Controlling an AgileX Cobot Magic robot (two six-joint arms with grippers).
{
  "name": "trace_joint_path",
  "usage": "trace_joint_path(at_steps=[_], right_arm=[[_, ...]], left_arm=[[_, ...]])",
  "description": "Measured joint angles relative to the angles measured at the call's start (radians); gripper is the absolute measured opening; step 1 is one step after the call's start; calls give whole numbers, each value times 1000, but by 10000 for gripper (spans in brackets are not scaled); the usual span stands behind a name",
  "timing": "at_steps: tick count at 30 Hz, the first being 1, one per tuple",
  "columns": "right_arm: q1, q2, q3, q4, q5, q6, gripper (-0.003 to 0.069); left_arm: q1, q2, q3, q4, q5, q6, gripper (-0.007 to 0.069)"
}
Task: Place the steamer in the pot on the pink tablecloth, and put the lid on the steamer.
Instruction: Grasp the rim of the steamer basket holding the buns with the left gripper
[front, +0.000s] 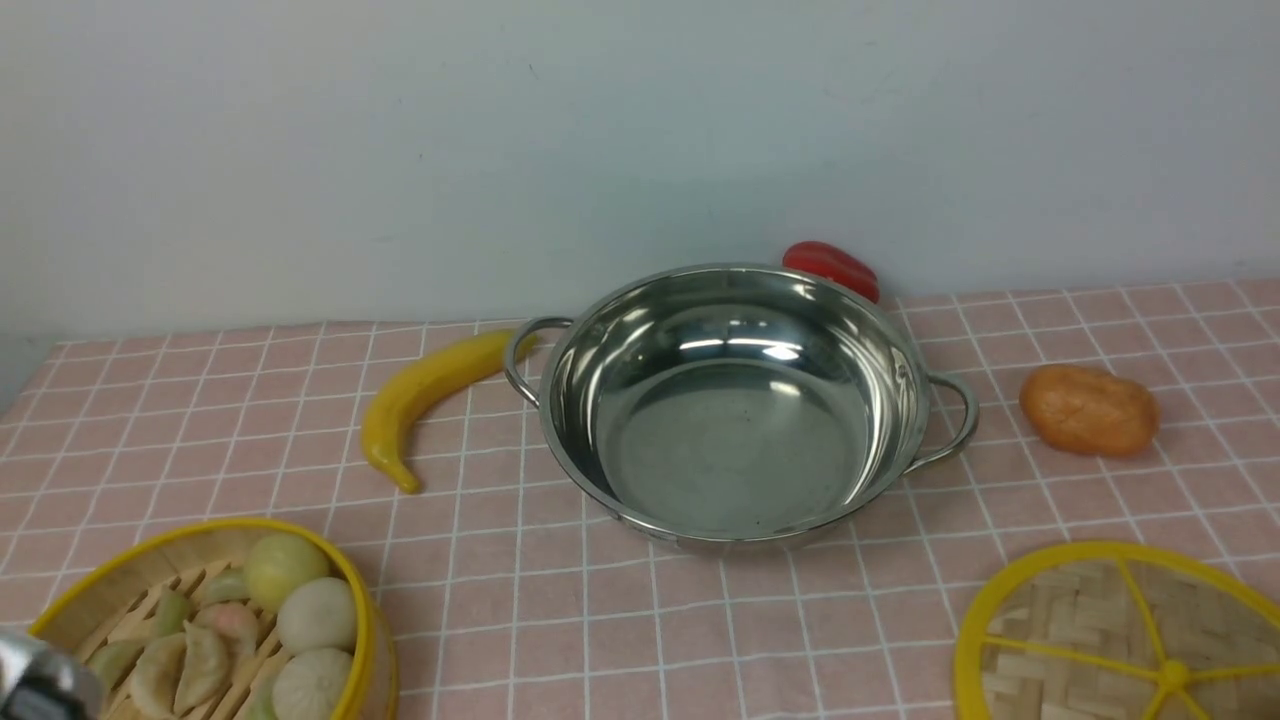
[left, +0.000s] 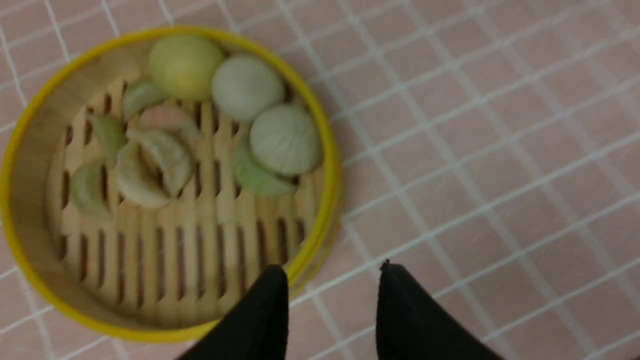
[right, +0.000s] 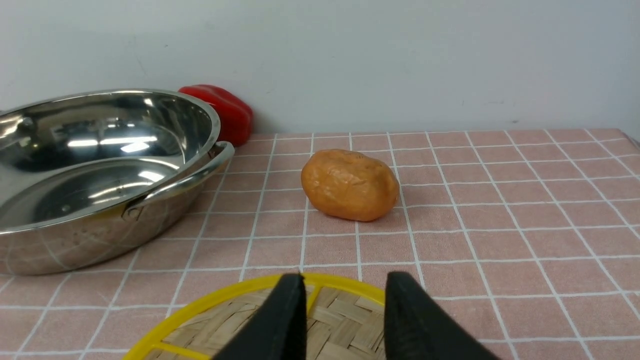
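1. The pot is the landmark: it sits upright on the pink tablecloth, shiny and wide, with a loop handle on each side.
2. The steamer rests on the cloth to the left of the pot and nearer the camera, well apart from it.
3. Inside the steamer, pale dumplings and round buns lie on the slatted floor, gathered over one part of it, with bare slats beside them.
4. The lid lies flat on the cloth, to the right of the pot and nearer the camera, its yellow spokes meeting at a knob.
5. The banana is just left of the pot, one end by the left handle.
6. The red pepper is behind the pot, toward its right side.
7. The brown bread roll is to the right of the pot, beyond the right handle.
8. The left claw has its fingers apart, with nothing between them, near the steamer's rim.
9. The right claw also has its fingers apart, holding nothing, near the lid.
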Motion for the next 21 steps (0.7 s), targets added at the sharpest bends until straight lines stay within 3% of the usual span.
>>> trace_joint_path(at_steps=[4, 12, 21], right_arm=[[0, 0, 0, 0, 0, 0, 243], [0, 0, 0, 0, 0, 0, 243], [0, 0, 0, 0, 0, 0, 243]], left_arm=[[0, 148, 0, 68, 2, 97, 243], [-3, 393, -1, 6, 8, 193, 243], [-121, 585, -1, 176, -44, 291, 264]])
